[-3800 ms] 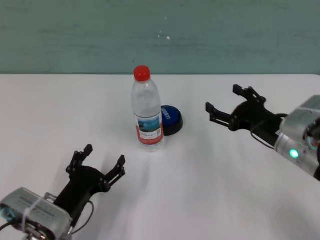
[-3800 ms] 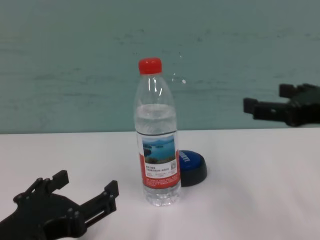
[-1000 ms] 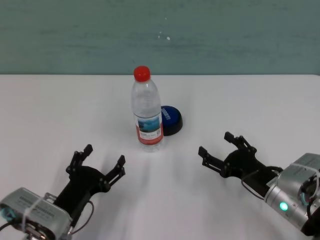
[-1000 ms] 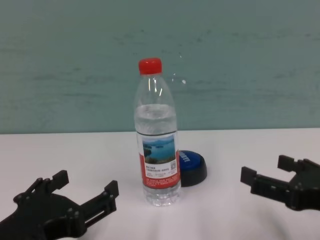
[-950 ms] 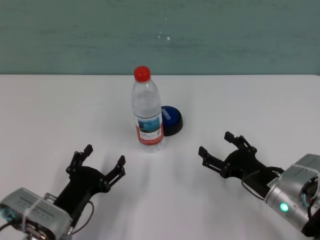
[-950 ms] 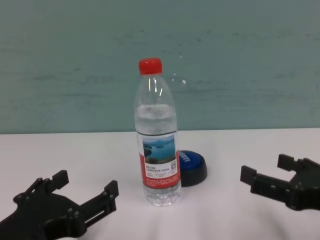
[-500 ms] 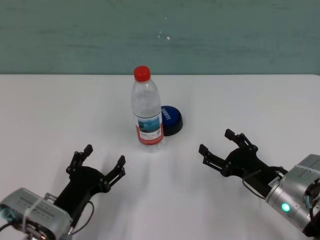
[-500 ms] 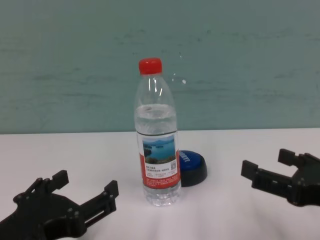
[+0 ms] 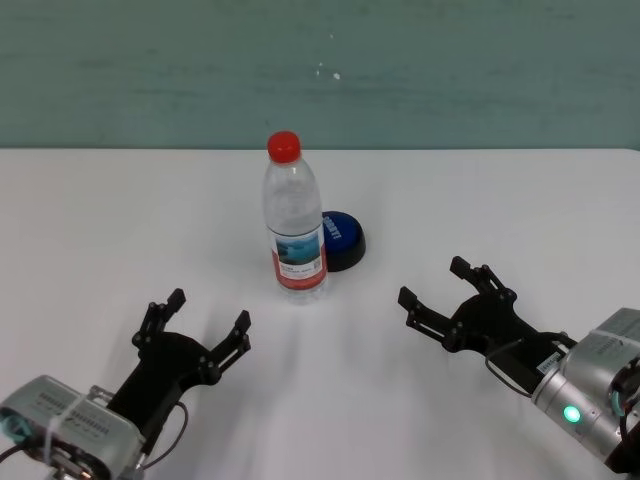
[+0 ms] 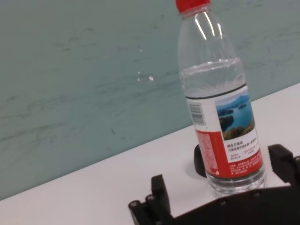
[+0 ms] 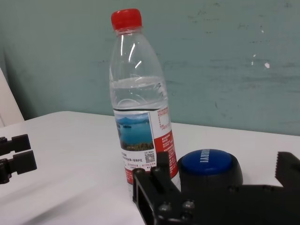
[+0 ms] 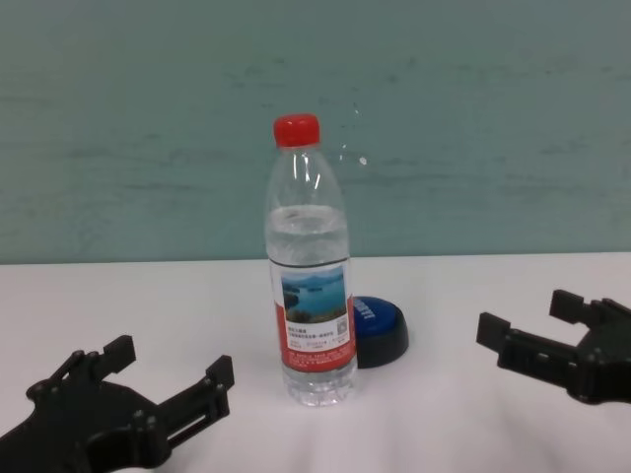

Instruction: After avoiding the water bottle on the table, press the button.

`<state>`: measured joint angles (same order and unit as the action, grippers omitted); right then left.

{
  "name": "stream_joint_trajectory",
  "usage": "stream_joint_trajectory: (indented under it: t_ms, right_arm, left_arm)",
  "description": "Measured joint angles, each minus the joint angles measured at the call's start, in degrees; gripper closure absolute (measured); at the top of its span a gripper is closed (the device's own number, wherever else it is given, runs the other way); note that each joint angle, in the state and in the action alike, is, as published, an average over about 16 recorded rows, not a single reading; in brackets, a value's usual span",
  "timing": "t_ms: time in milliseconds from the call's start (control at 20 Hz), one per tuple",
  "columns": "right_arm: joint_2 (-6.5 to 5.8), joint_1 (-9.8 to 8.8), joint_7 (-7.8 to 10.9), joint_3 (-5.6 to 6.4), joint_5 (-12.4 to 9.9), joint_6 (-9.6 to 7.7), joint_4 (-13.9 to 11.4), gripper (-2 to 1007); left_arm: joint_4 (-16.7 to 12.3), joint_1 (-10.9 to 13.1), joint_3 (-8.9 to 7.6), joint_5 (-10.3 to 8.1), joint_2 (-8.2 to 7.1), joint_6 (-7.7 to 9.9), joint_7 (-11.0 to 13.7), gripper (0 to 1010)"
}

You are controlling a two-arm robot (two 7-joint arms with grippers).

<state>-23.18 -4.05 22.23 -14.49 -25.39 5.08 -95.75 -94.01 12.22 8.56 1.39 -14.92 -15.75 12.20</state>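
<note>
The water bottle (image 9: pixel 295 220), clear with a red cap and a lake label, stands upright mid-table. It also shows in the chest view (image 12: pixel 310 276), left wrist view (image 10: pixel 220 103) and right wrist view (image 11: pixel 140 112). The blue button (image 9: pixel 340 238) sits just behind and to the right of it, touching or nearly so; it shows in the chest view (image 12: pixel 379 328) and right wrist view (image 11: pixel 208 167). My right gripper (image 9: pixel 433 285) is open and empty, low over the table, right of and nearer than the button. My left gripper (image 9: pixel 207 320) is open and empty at the near left.
The white table (image 9: pixel 120 220) spreads wide around the bottle and button. A teal wall (image 9: pixel 450 70) runs along its far edge. Nothing else stands on the tabletop.
Since 3.8 s ago my right gripper has dropped from high at the far right to low at the near right. In the last second it has barely moved. The left arm has not moved.
</note>
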Motion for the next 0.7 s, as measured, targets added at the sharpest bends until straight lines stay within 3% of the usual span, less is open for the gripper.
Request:
stream_joint_trajectory:
  t_ms: [700]
  right_arm:
    - [-0.02, 0.03, -0.05, 0.00, 0.0, -0.06, -0.1, 1]
  left_arm:
    - [0.0, 0.0, 0.00, 0.00, 0.00, 0.00, 0.0, 10]
